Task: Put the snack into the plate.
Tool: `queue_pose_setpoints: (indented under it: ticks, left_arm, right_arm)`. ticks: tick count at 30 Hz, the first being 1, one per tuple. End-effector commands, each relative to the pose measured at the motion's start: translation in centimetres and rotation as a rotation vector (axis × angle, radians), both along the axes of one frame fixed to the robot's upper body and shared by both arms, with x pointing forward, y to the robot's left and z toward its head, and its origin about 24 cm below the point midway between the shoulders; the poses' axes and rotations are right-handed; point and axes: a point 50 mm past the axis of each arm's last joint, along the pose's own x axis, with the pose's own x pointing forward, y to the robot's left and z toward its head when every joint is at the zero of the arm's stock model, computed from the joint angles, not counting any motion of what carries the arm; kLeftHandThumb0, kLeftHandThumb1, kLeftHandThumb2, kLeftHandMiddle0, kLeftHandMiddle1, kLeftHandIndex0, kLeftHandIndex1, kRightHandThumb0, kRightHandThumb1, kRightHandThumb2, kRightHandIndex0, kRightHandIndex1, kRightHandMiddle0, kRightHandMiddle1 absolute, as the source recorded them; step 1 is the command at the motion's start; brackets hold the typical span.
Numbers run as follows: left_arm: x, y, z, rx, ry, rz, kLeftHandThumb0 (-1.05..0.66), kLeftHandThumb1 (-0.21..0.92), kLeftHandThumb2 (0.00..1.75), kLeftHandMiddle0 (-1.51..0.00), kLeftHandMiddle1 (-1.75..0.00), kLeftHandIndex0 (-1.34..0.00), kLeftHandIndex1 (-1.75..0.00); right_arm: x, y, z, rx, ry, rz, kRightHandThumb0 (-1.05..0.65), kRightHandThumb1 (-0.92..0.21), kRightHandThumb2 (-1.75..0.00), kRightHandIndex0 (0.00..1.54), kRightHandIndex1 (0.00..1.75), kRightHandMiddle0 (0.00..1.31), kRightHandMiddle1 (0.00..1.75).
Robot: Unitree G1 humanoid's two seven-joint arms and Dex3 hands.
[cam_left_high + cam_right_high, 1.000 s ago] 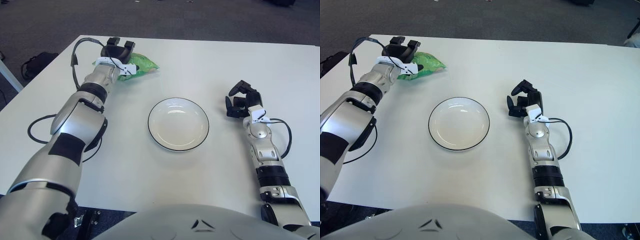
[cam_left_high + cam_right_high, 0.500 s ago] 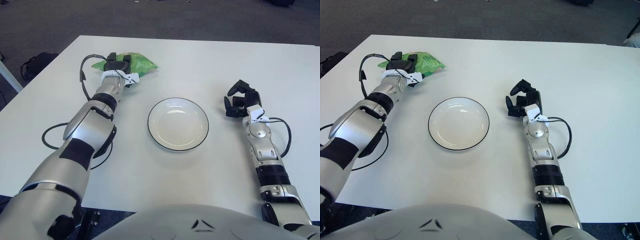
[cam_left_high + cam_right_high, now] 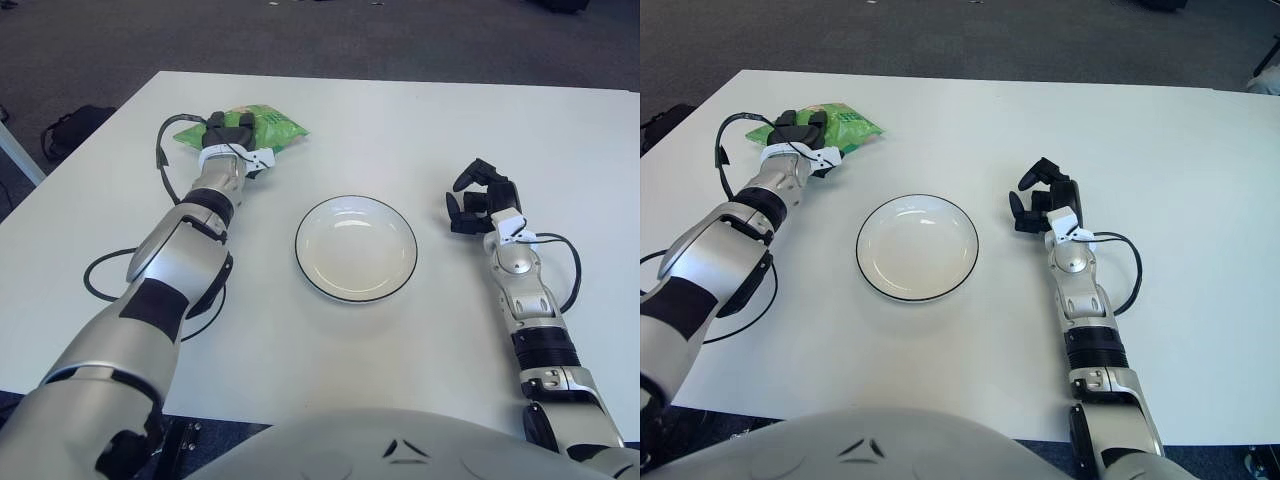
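Snack (image 3: 262, 125): green bag lying flat on the table (image 3: 420, 340) near the far left corner, not yet in the plate.
Snack long axis: roughly parallel to the far edge of the table — one end toward the left edge, the other pointing toward the table centre.
Left hand (image 3: 232, 130): placed over the middle of the snack, fingers spread open above the bag; not yet closed on it.
Right hand (image 3: 478, 195): shows on the right side of the plate, well apart from the snack, fingers curled and holding nothing; idle.
Plate (image 3: 400, 275): white with a dark rim, empty, near the table centre between the two hands.
Key relation: the plate lies from the left hand toward the near edge and toward the right edge — a diagonal path over bare table, nothing in the way.
Nearer arm: the left; the snack is already beneath its hand, while the right hand is on the opposite side of the plate.
Step in hand: approaching the snack with the hand open, before the grasp, judged from the bag lying flat on the table.
Next move calls for: close the fingers on the bag, lift clear of the table, carry along the diagonal until the bag is above the plate, then release.
Risk: a soft bag may sag or slip if only its upper film is pinched.
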Motion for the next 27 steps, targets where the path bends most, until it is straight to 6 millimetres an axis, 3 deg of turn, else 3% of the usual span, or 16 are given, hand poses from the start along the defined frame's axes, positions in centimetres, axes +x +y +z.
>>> queue_pose_setpoints:
  ticks: [1, 9, 15, 27]
  left_arm:
    - [-0.3, 0.8, -0.5, -0.028, 0.016, 0.019, -1.05, 0.92, 1.08, -0.1, -0.05, 0.0, -0.29]
    - [-0.5, 1.6, -0.6, -0.063, -0.022, -0.026, -1.04, 0.92, 1.06, -0.18, -0.09, 0.0, -0.43]
    - [-1.4, 2.4, -0.8, -0.074, -0.118, -0.17, -1.02, 0.92, 1.07, -0.23, -0.12, 0.0, -0.52]
    - [-4.8, 4.2, -0.9, -0.153, -0.2, -0.45, -0.97, 0.92, 1.09, -0.29, -0.18, 0.0, -0.61]
  right_arm:
    - [-2.3, 0.1, -5.4, -0.018, 0.267, 0.003, -0.48, -0.34, -1.29, 1.2, 1.75, 0.6, 1.75]
    - [-2.3, 0.4, -5.2, -0.025, 0.27, 0.013, -0.48, -0.34, -1.29, 1.19, 1.75, 0.6, 1.75]
    - [-2.3, 0.3, -5.1, -0.042, 0.281, 0.014, -0.48, -0.34, -1.29, 1.2, 1.75, 0.6, 1.75]
    - [-2.3, 0.4, -4.6, -0.068, 0.282, 0.007, -0.48, -0.33, -1.3, 1.17, 1.75, 0.61, 1.75]
